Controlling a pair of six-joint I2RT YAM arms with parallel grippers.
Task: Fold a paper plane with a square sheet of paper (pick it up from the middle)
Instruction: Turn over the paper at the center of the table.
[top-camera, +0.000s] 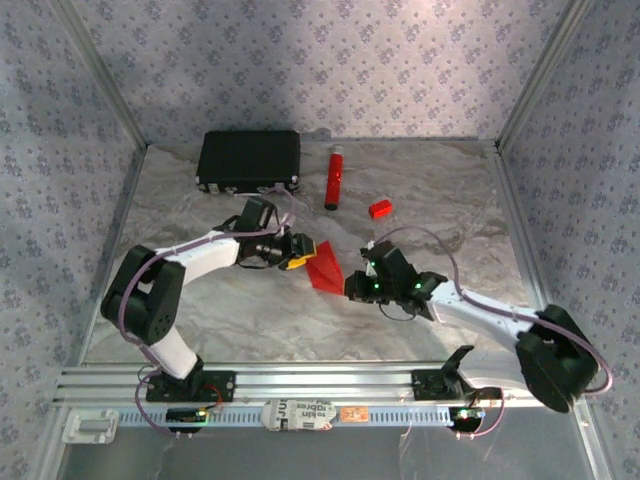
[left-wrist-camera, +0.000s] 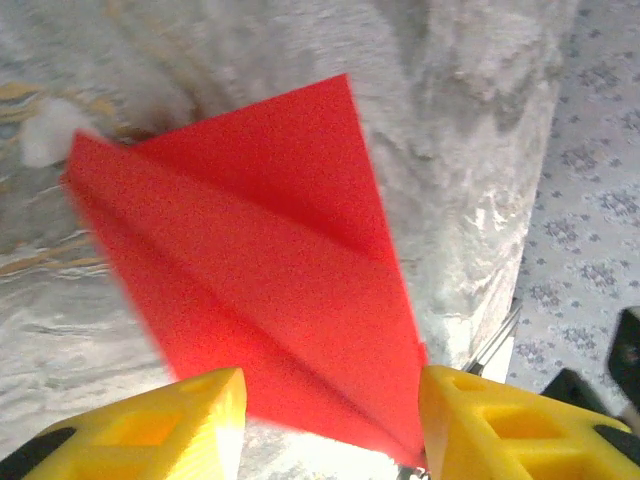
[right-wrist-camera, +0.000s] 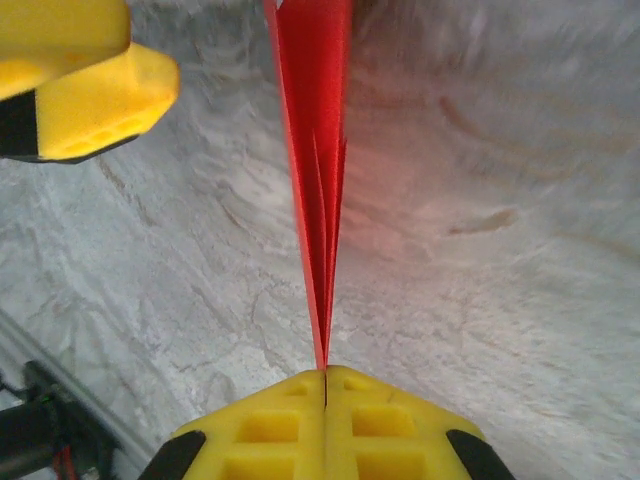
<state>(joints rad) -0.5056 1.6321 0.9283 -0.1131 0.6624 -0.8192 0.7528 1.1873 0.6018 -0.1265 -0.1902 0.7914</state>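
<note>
Pinching paper plane (right-wrist-camera: 318, 150), right pincer (right-wrist-camera: 325, 372); label (top-camera: 300, 413) unreadable.

Far side of worktop (top-camera: 450, 190): black case (top-camera: 249, 160) at left, red tube (top-camera: 333, 178), small red block (top-camera: 379, 208), passable gaps between each. Centre blocked by paper plane (top-camera: 325, 270) spanning between both arms (top-camera: 200, 252). Near strip and far right open. Patterned walls (top-camera: 570, 200) close in left and right.

Top external: set high behind the arm bases, faced toward 12 o'clock, whole table (top-camera: 250, 320) covered. Both wrist views: taken very close, past yellow fingers (left-wrist-camera: 160, 425). The paper plane (top-camera: 325, 270) is shared by all three.
</note>
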